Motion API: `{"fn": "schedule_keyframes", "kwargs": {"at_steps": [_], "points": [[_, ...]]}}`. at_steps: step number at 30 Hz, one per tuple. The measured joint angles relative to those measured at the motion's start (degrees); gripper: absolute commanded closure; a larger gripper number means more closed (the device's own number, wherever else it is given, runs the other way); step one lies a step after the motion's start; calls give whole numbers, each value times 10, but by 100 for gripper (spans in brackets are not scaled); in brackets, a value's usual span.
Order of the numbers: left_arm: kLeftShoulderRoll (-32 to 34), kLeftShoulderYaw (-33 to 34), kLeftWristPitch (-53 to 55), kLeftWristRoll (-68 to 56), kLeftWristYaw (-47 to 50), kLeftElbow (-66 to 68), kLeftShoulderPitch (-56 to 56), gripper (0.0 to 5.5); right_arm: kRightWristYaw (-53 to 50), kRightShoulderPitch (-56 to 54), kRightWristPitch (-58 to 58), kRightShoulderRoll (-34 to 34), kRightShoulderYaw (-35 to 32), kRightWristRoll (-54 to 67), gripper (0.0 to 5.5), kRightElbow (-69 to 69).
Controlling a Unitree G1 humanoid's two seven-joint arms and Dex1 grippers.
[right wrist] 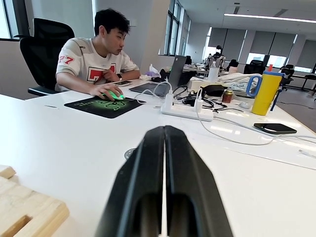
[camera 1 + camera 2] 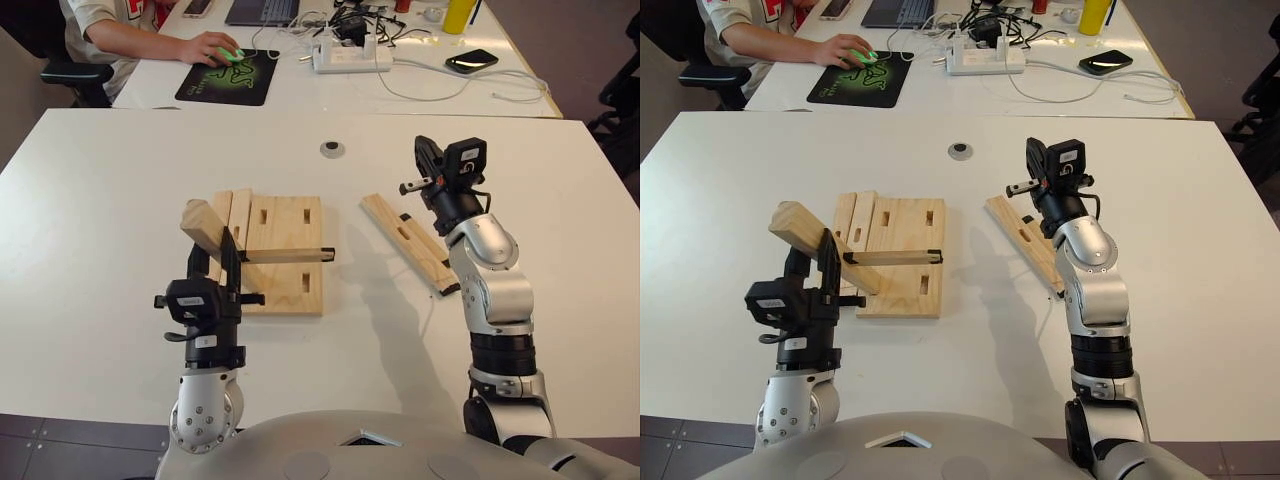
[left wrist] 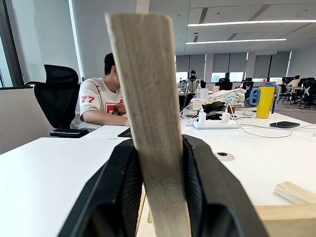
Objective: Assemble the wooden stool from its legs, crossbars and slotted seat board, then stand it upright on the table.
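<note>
Your left gripper (image 2: 229,258) is clamped on one pale, square-cut wooden leg (image 2: 203,224), tilted over the single slotted seat board (image 2: 290,290) lying flat on the table (image 2: 100,200). One thin crossbar (image 2: 290,255) sticks out from that leg, raised above that board. Your right gripper (image 2: 422,152) is closed, empty, near slotted wooden pieces (image 2: 410,240) whose count is unclear.

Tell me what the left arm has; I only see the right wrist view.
Observer: The left gripper is shut on a pale wooden stool leg, held tilted above the flat slotted wooden seat board.
Operator: Anything on that board?
Observer: A thin wooden crossbar with dark ends crosses over it but does not rest there.
Operator: What's beneath my right arm?
Observer: A long slotted wooden piece lies flat on the white table, partly hidden by the arm.
</note>
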Motion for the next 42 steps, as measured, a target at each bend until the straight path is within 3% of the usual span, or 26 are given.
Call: {"fn": "schedule_keyframes", "kwargs": {"at_steps": [10,17,21,26,42], "points": [[5,36,-26,-48,-54,14,0,444,-12,14,-2,10,0,0,550,-6],[23,73,13,-92,-109,7,-33,444,-37,42,-12,31,0,-2,550,-22],[44,105,79,-102,-138,17,-54,355,-59,57,-28,47,0,-14,550,-29],[52,133,115,-112,-161,24,-74,289,-73,70,-43,62,-1,-23,550,-35],[10,123,122,-67,-160,-57,-124,289,-68,71,-46,62,3,-24,550,-36]]}}
